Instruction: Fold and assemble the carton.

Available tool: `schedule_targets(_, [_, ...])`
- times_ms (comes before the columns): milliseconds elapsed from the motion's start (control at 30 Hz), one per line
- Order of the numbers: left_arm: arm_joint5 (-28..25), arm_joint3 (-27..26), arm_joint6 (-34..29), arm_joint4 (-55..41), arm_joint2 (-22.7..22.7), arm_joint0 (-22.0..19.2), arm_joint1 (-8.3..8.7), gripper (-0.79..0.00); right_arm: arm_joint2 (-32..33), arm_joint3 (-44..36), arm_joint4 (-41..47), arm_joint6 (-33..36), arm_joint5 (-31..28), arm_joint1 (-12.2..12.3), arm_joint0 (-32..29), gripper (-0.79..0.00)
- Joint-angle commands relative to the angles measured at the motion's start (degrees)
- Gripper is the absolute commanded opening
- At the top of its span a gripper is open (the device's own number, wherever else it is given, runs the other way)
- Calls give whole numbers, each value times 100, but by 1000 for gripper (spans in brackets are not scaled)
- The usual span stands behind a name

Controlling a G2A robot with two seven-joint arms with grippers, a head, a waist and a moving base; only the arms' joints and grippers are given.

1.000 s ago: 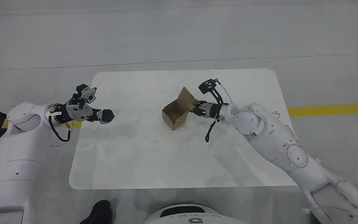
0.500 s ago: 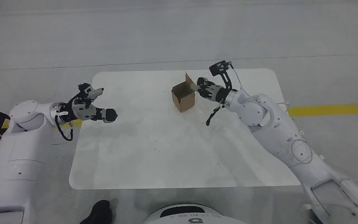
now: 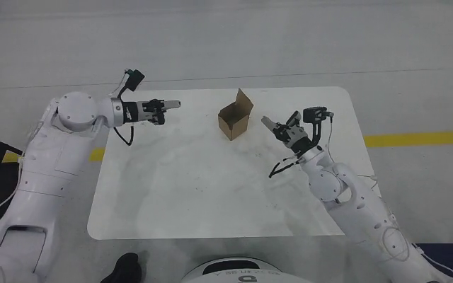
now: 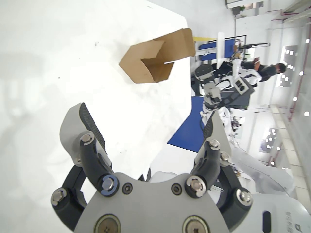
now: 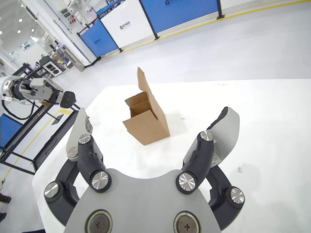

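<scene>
Cardboard carton (image 3: 235, 118) upright on worktop (image 3: 212, 184), lid flap raised, untouched.
Sits near far edge between left pincer (image 4: 148, 111) and right pincer (image 5: 155, 110), both spread open, empty, well apart from it and aimed at it from opposite sides; probably placed so for either to reach the flaps. Judged erected, top not yet closed.
</scene>
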Motion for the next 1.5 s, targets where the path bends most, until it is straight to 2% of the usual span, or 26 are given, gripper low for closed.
schedule_targets(0, [-117, 173, 242, 92, 385, -222, -138, 0, 196, -41, 21, -65, 36, 20, -185, 0])
schedule_targets(133, [-462, 485, 564, 149, 1139, -593, -480, 0, 434, -267, -111, -176, 501, 22, -468, 0])
schedule_targets(267, [-963, 824, 981, 637, 1834, -920, -817, 0, 555, -409, -194, -145, 643, 6, -575, 0])
schedule_targets(400, [-1451, 1230, 1522, 1264, 2340, -1134, -1105, -148, 756, -481, -140, -177, 541, 1, -732, 0])
schedule_targets(467, [-1589, 1442, 1726, 1534, 2527, -1239, -1234, -172, 880, -503, -78, -173, 450, 3, -823, 0])
schedule_targets(733, [-1857, 2072, 2228, 2401, 3096, -1555, -1703, -175, 1164, -592, -20, -76, 301, -19, -1041, 0])
schedule_targets(900, [-2001, 2424, 2378, 2520, 3259, -1672, -1963, -308, 1208, -618, -156, 50, 248, -42, -1075, 0])
schedule_targets(967, [-2056, 2568, 2427, 2549, 3300, -1716, -2056, -400, 1214, -624, -200, 80, 213, -53, -1082, 0])
schedule_targets(1167, [-2173, 2892, 2424, 2595, 3392, -1794, -2297, -526, 1266, -633, -264, 91, 135, -89, -1132, 0])
schedule_targets(1267, [-2301, 2989, 2408, 2601, 3371, -1811, -2353, -745, 1308, -665, -304, 77, 130, -106, -1181, 0])
schedule_targets(1300, [-2333, 3010, 2450, 2622, 3346, -1820, -2356, -785, 1321, -686, -341, 71, 131, -110, -1203, 0])
schedule_targets(1467, [-2080, 2877, 2693, 2636, 3053, -1767, -2248, -785, 1345, -848, -649, 37, 244, -133, -1340, 0])
